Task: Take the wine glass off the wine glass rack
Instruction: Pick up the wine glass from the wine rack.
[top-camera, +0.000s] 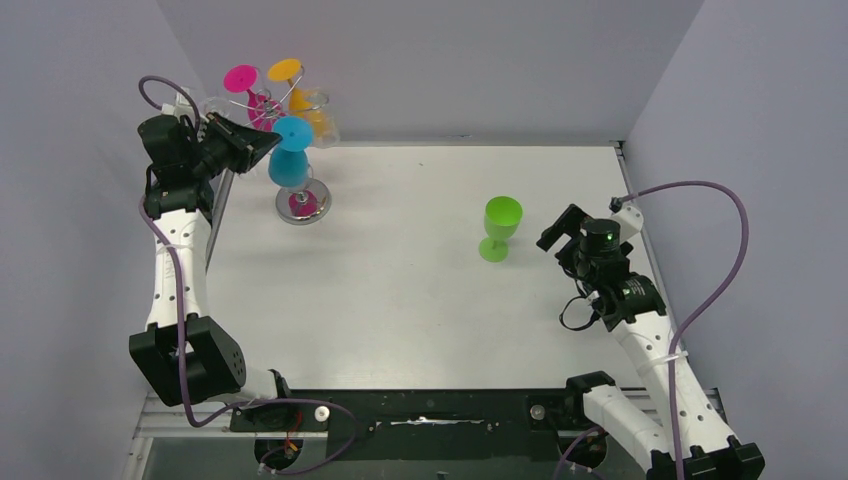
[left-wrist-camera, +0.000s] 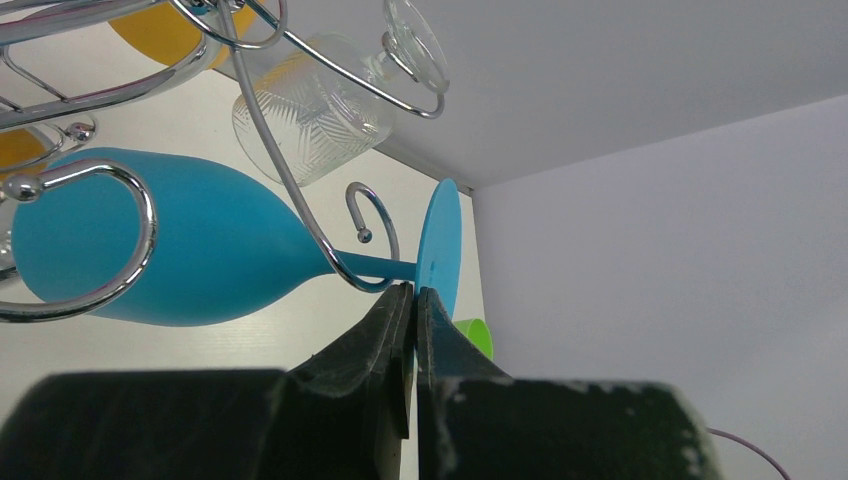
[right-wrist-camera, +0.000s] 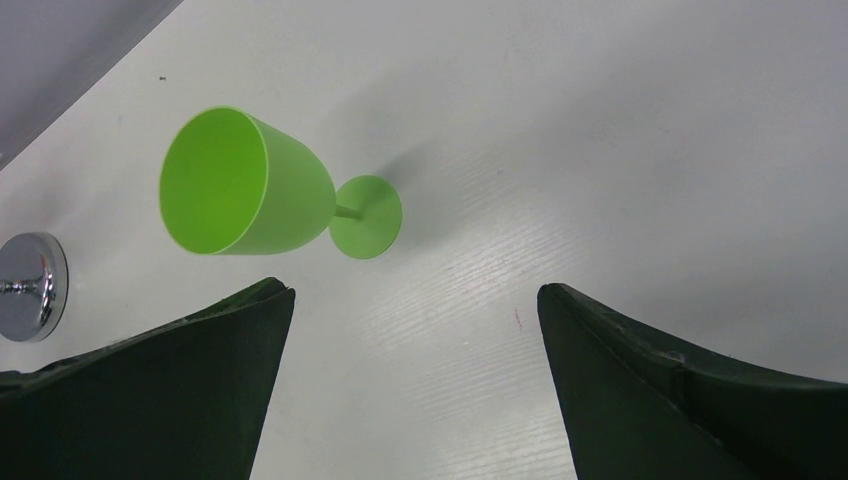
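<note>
One white table (top-camera: 400, 300) fills the overhead view, with a grey wall on each side and at the back. Both arms reach out from the near edge, the left one far up to the back left corner and the right one only partway up its own side.

At that back left corner stands the wine glass rack (top-camera: 303, 205), its round shiny base on the table and its curled wire arms spread above. At least five glasses hang from it upside down: a blue wine glass (left-wrist-camera: 180, 250), two clear glasses, a pink glass (top-camera: 243, 80) and an orange glass (top-camera: 285, 70). The blue one hangs on the side nearest the arms, its stem resting in a wire hook and its flat foot outside the hook.

A green wine glass (right-wrist-camera: 250, 190) stands upright on the table, well apart from the rack and towards the right.

The left gripper (left-wrist-camera: 412, 292) is closed, its two fingers holding the blue glass between them. Its tips sit right under the blue glass's stem, where the stem meets the foot.

The right gripper (right-wrist-camera: 415, 290) is wide open and holds nothing. It hangs above the table just right of the green glass, which lies ahead of its left finger.
</note>
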